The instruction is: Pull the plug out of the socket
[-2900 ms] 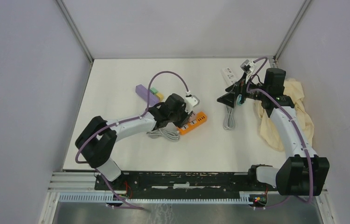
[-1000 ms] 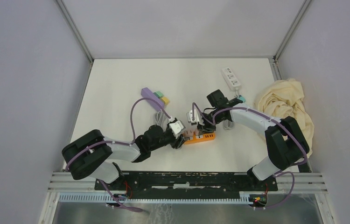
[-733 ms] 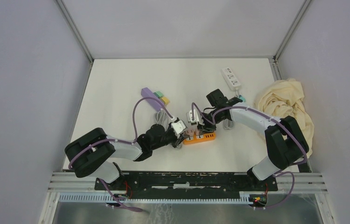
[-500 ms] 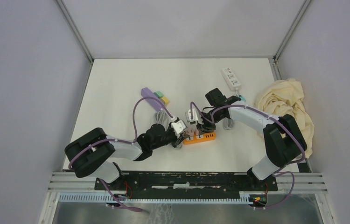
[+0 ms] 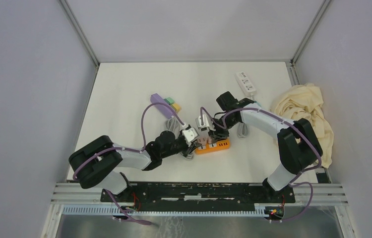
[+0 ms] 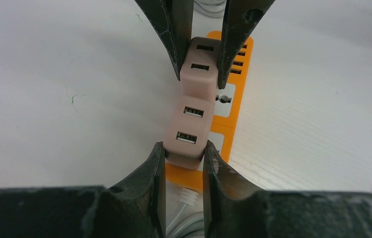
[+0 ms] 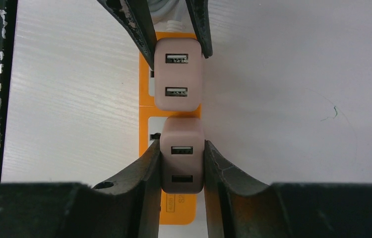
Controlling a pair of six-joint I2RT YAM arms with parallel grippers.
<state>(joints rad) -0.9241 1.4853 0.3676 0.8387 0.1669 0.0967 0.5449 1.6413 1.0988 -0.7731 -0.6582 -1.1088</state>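
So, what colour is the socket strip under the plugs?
Orange; the socket strip shows best in the right wrist view.

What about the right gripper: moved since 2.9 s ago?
Yes. The right gripper left the white power strip and came left and nearer, to the orange power strip, shut on a pink plug.

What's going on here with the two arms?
Both arms are working on the orange power strip near the middle of the table. The left gripper is shut on one pink USB plug, and the right gripper is shut on the neighbouring pink plug. Both plugs appear seated side by side in the strip, and neither looks pulled out yet.
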